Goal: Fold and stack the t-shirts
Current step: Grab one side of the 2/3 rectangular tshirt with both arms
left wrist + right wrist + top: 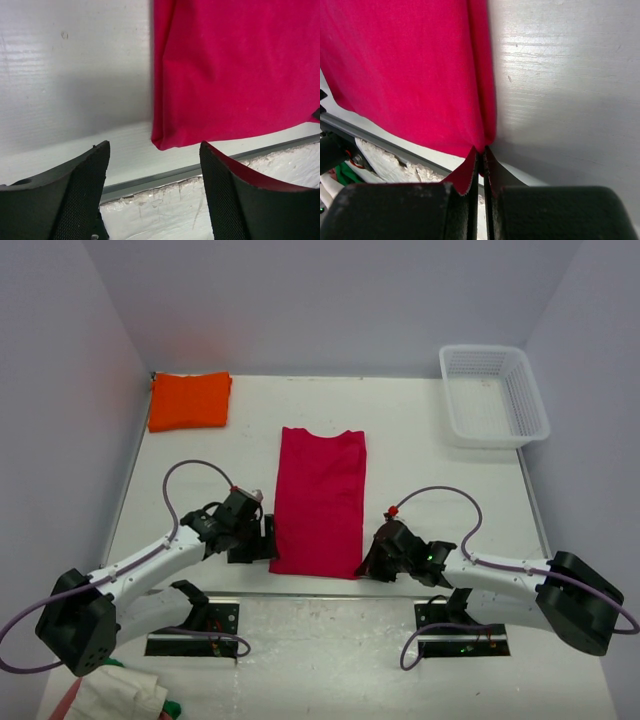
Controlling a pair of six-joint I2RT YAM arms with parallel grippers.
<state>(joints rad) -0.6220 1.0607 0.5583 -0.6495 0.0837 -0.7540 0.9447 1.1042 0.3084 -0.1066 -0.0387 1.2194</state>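
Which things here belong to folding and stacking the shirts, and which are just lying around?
Part of the job:
red t-shirt, mid-table, near corner pinched by the right gripper
orange t-shirt, folded, far left
left gripper, open beside the red one's other near corner

Lying about:
white basket, far right
bundle of cloths, near left edge

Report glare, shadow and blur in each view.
Top external: even light, with a faint orange tint on the wall above the folded bright orange cloth t-shirt. Left wrist: soft shadow beside the crimson-red cloth t-shirt. Right wrist: glare streaks on the white table.
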